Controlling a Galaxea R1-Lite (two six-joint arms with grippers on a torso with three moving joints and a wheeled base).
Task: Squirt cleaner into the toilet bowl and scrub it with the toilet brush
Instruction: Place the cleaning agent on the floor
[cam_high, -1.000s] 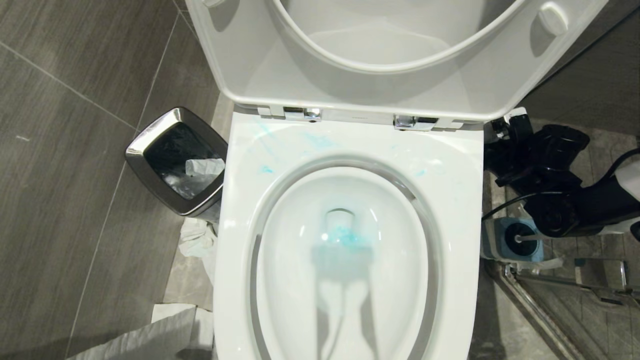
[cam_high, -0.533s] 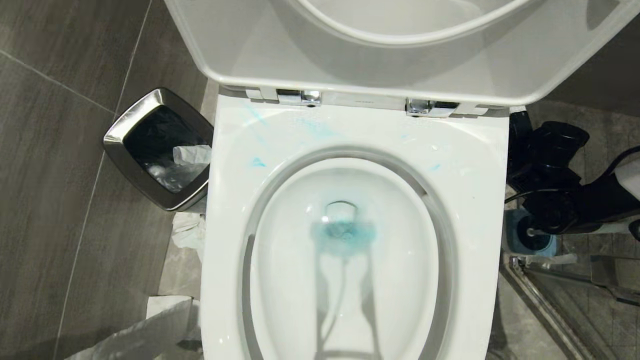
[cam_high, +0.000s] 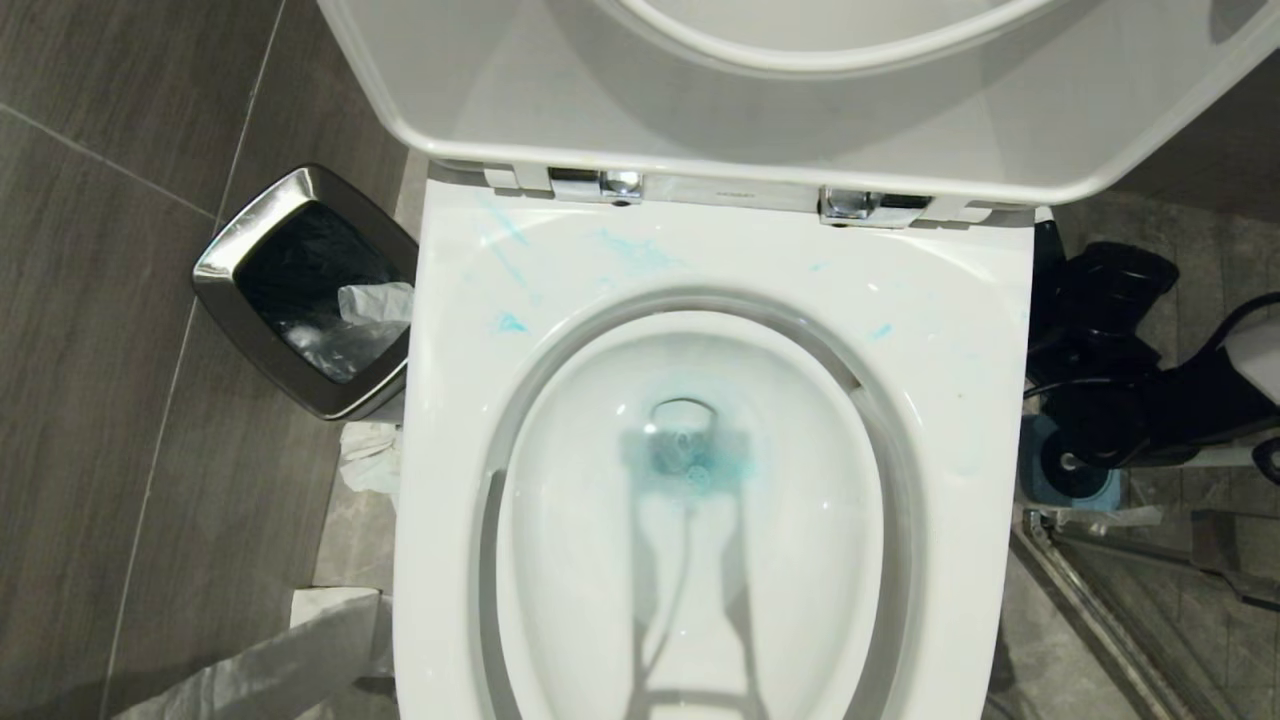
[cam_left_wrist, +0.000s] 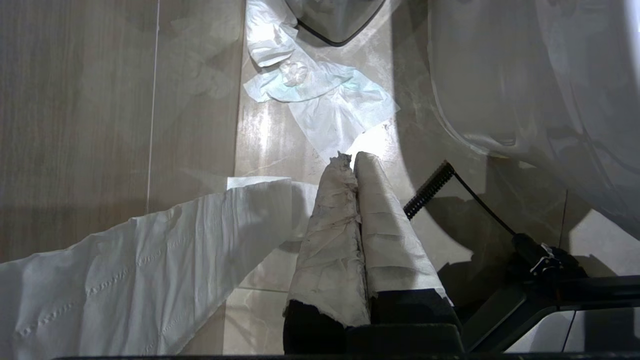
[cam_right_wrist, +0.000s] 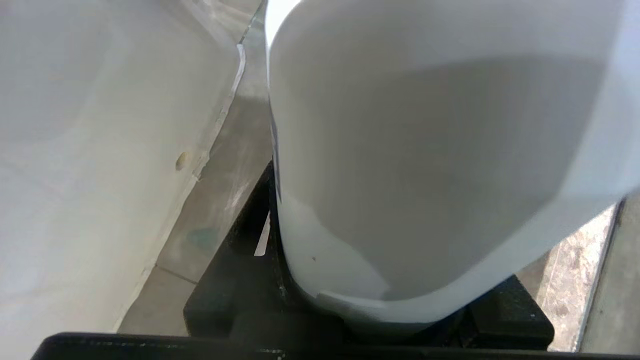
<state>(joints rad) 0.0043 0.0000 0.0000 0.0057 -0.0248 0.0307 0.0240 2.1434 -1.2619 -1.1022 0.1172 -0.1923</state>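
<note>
Blue cleaner (cam_high: 690, 465) tints the toilet bowl's (cam_high: 940, 400) water.

The toilet bowl (cam_high: 690, 560) lies open from above, its raised lid (cam_high: 760, 110) walling off the far side. On the left, a chrome-rimmed trash bin (cam_high: 305, 290) and loose tissue (cam_high: 372, 455) crowd the floor strip beside the bowl. On the right, the gap is filled by the right arm (cam_high: 1120, 370) above the blue brush holder (cam_high: 1070, 470), with a metal rail (cam_high: 1090, 610) nearer.
</note>
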